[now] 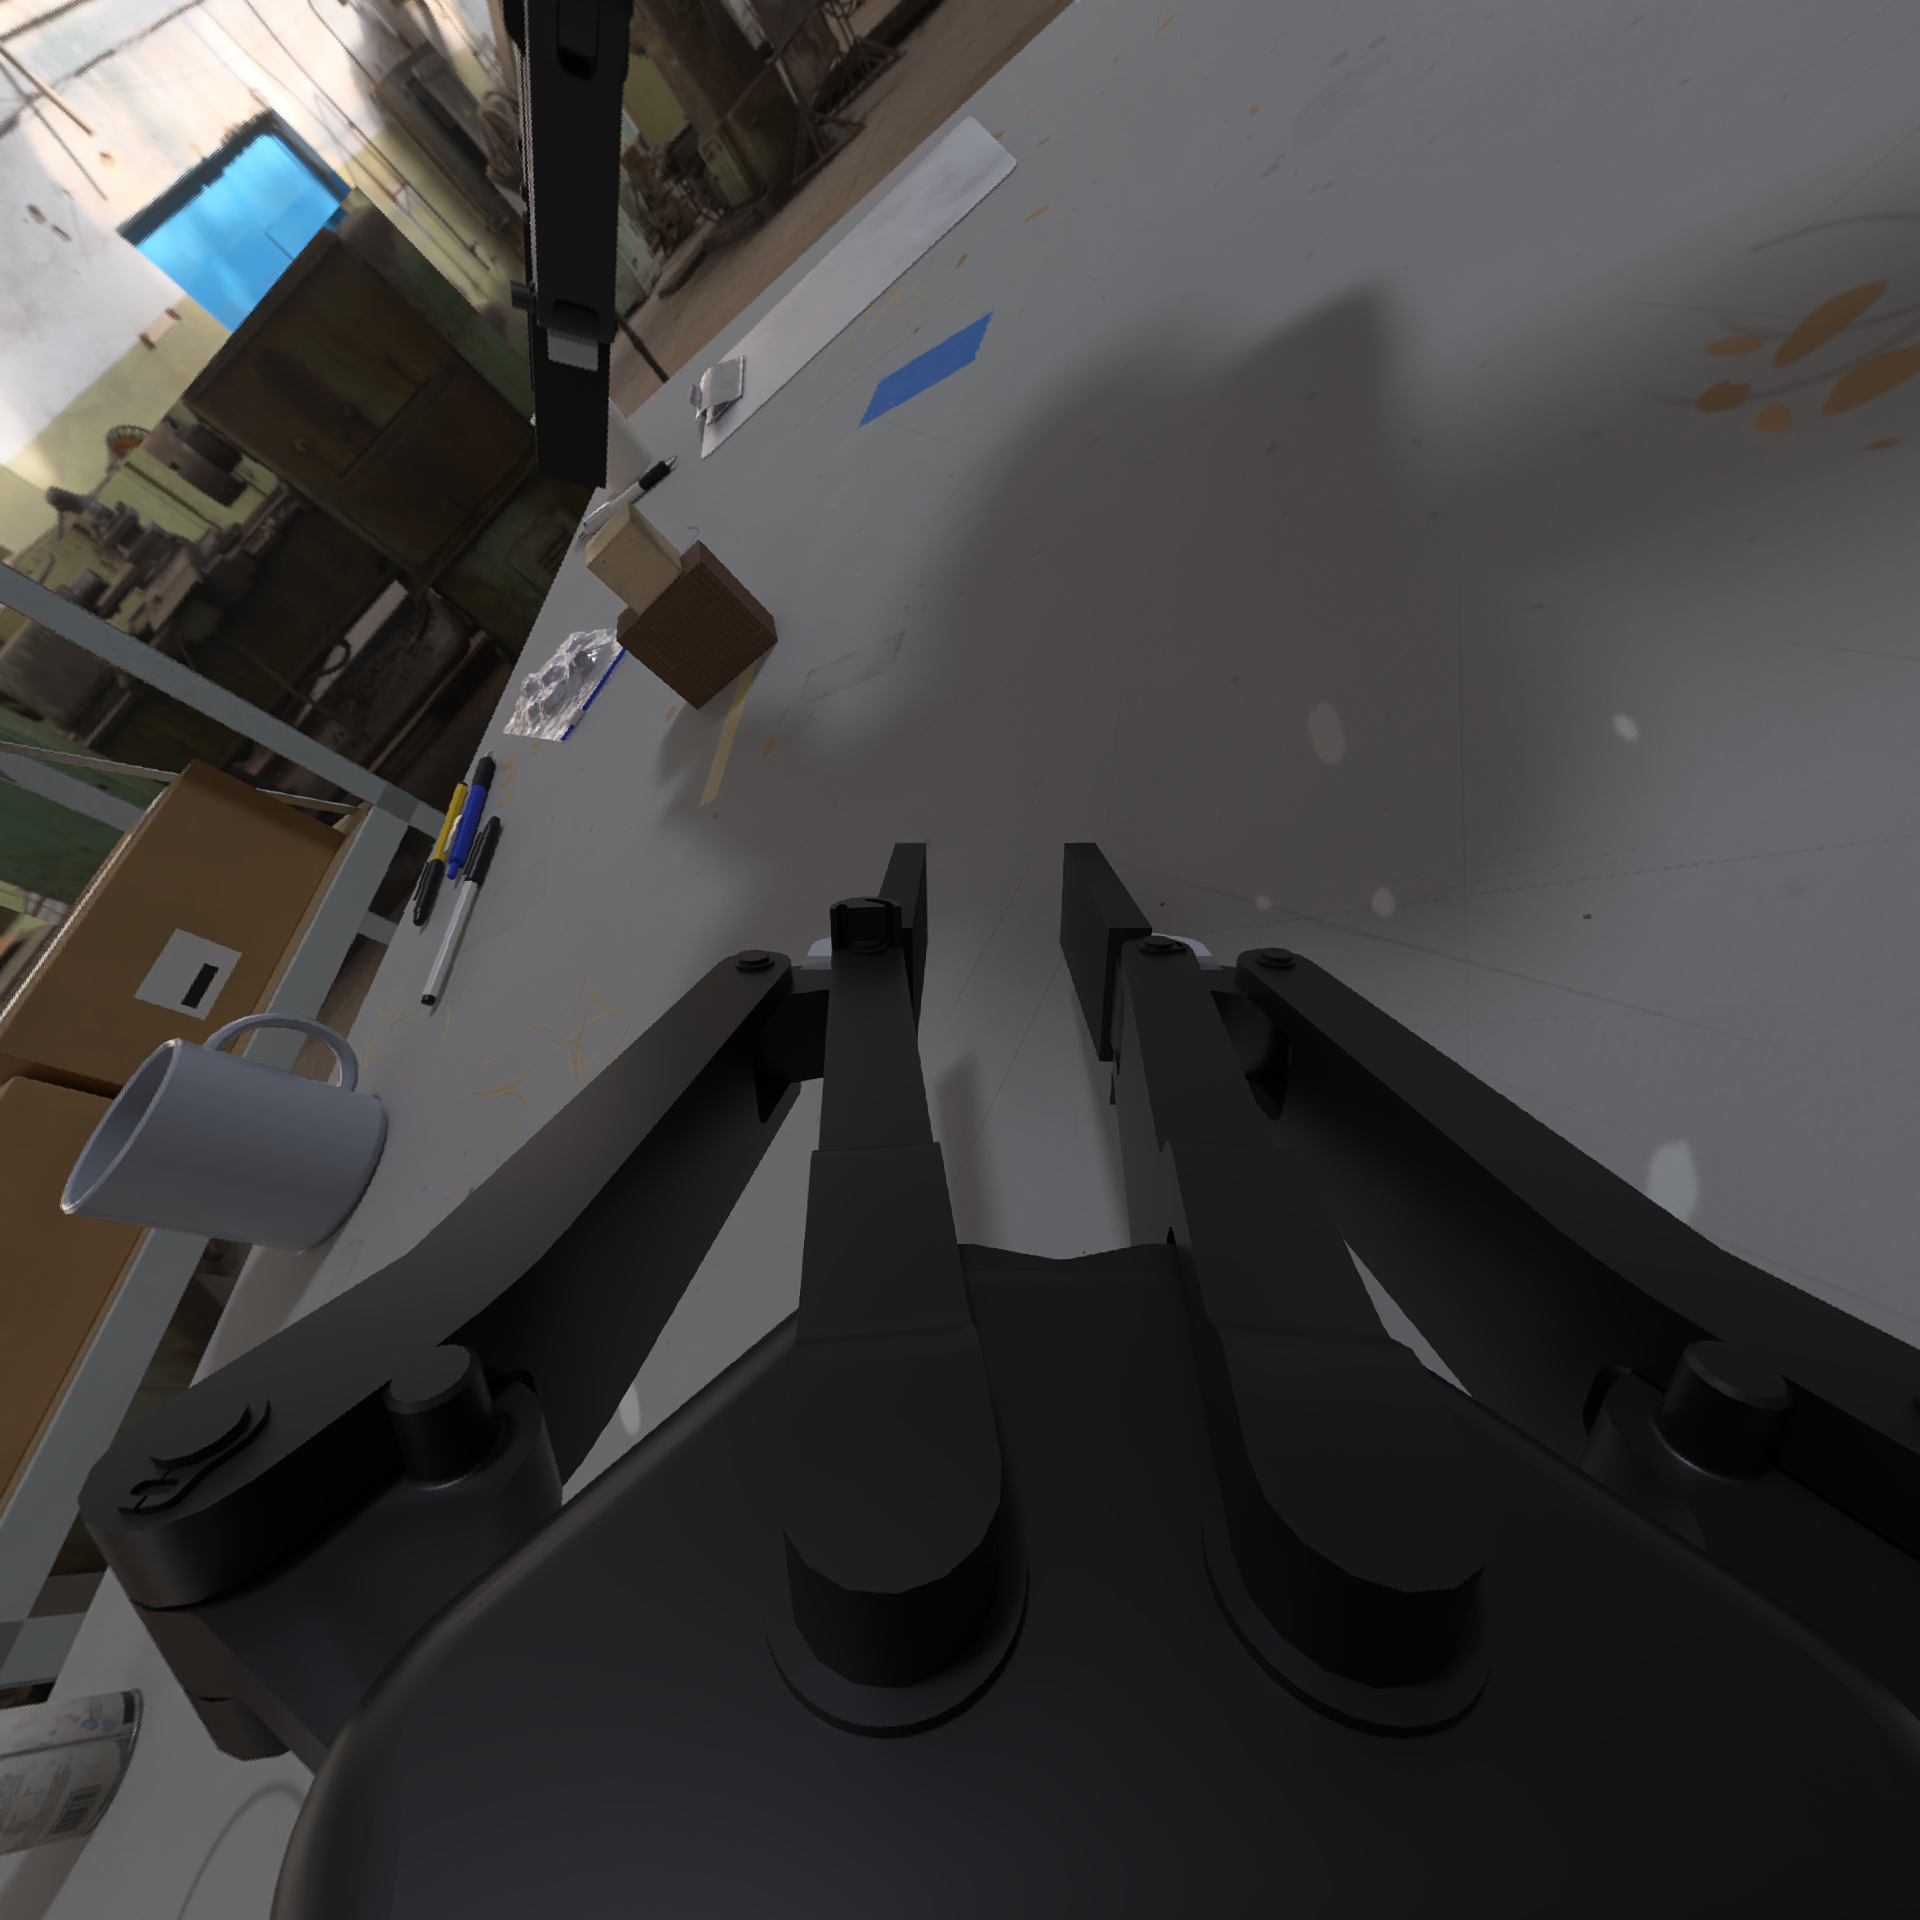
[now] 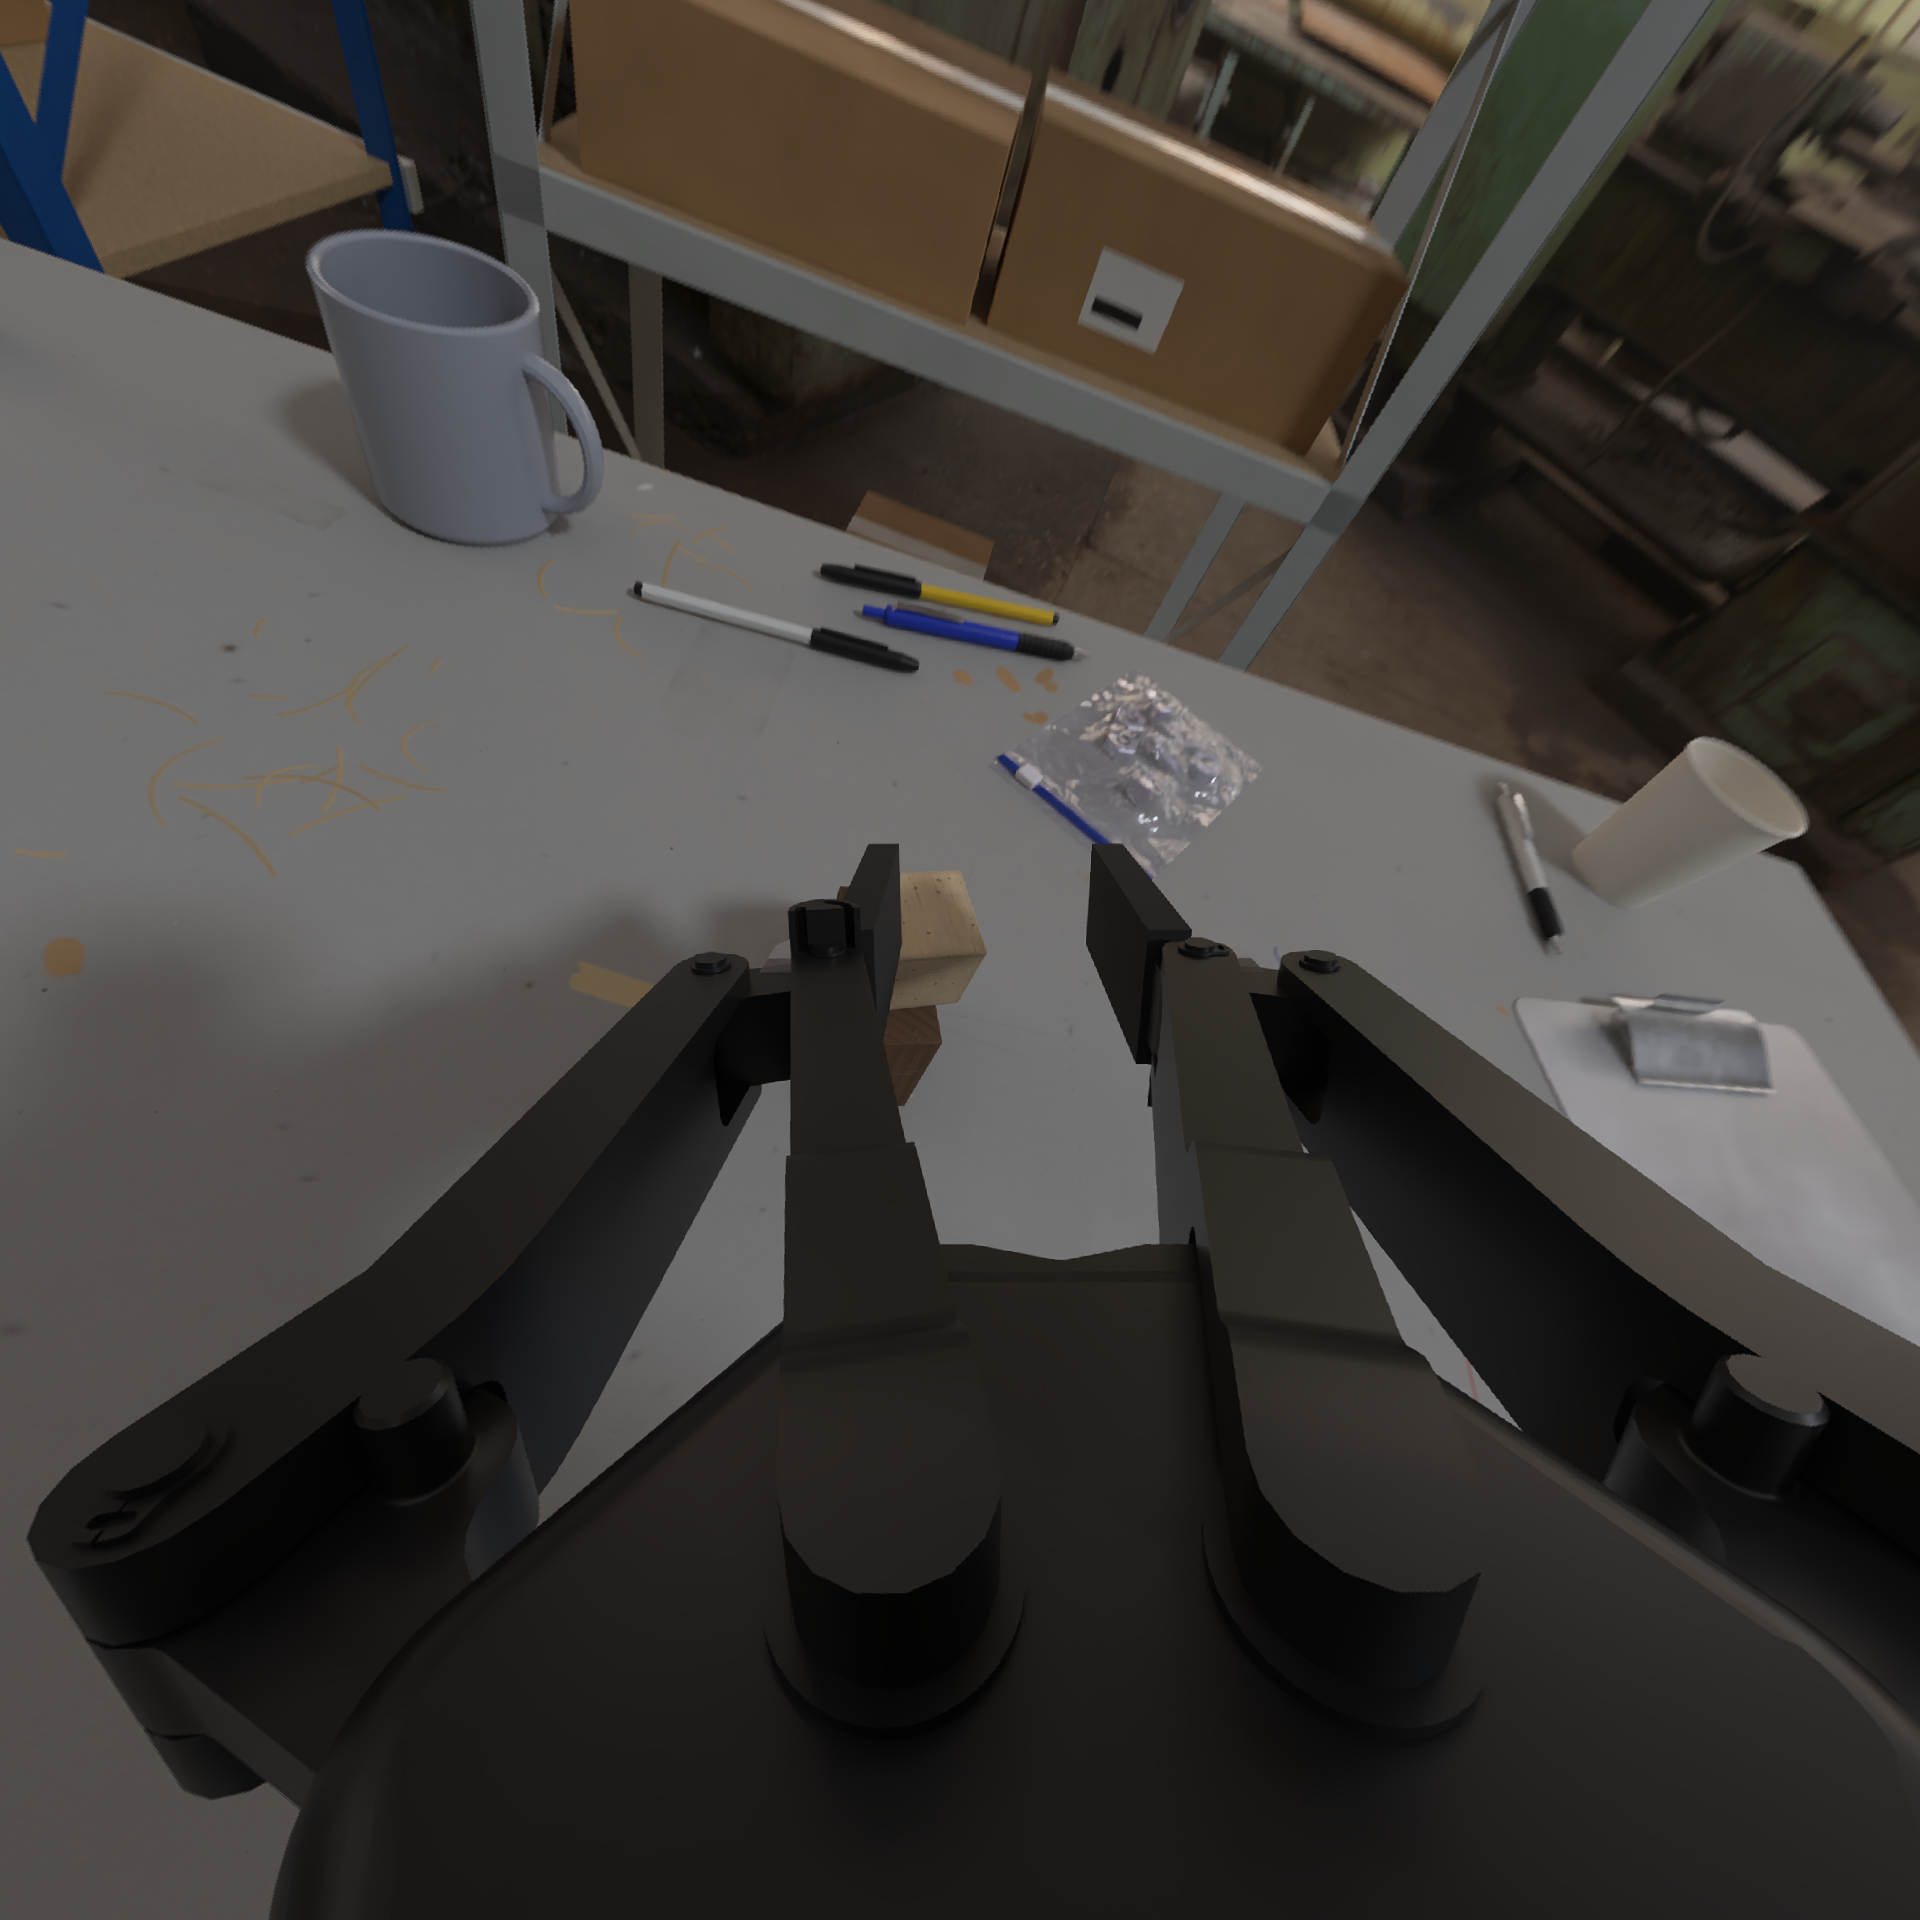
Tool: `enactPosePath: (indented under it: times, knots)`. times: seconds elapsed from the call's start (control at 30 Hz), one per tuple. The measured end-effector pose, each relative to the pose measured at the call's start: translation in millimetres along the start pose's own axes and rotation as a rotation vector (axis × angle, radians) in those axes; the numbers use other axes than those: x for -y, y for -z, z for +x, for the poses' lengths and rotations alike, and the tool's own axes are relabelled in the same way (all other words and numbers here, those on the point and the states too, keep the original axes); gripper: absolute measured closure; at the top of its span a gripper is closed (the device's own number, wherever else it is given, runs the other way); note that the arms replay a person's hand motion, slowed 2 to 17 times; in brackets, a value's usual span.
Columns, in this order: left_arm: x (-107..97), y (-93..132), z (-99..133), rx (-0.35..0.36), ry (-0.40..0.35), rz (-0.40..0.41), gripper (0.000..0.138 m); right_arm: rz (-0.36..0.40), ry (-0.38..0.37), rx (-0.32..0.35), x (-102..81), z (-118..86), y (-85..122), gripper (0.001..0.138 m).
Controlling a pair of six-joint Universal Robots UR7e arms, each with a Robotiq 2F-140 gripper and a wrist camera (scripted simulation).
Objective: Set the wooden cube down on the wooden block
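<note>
Right wrist view, wooden cube (image 2: 940, 912) atop wooden block (image 2: 914, 1055) — corner forward, upright

Between our right gripper's (image 2: 987, 914) spread fingers we see a wooden cube on a brown block. The stacked cube (image 2: 940, 914) and block (image 2: 914, 1055) crowd its left finger; a plastic bag (image 2: 1143, 769) lies just ahead.

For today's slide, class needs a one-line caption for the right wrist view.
Open gripper above pale cube resting on brown block, mug behind.
</note>
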State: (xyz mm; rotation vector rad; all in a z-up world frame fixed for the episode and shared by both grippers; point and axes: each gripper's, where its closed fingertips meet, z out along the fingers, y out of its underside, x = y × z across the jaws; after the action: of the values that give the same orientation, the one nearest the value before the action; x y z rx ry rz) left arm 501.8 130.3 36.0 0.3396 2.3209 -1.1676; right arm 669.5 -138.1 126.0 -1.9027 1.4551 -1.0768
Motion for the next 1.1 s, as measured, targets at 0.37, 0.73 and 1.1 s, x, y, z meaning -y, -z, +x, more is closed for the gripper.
enactPosePath:
  times: [0.37,0.73,1.1]
  knots:
    - [4.8,1.2,-7.7,0.041,0.028,0.033,0.103,0.229,0.107,0.024,21.6,-36.3,56.9,0.094]
    - [7.7,2.0,-19.0,0.123,0.035,0.050,0.103,0.350,0.058,0.405,18.9,-126.1,108.5,0.097]
    - [7.1,2.7,-29.6,0.221,0.017,0.037,0.103,0.307,-0.085,0.844,-4.6,-214.1,151.8,0.090]
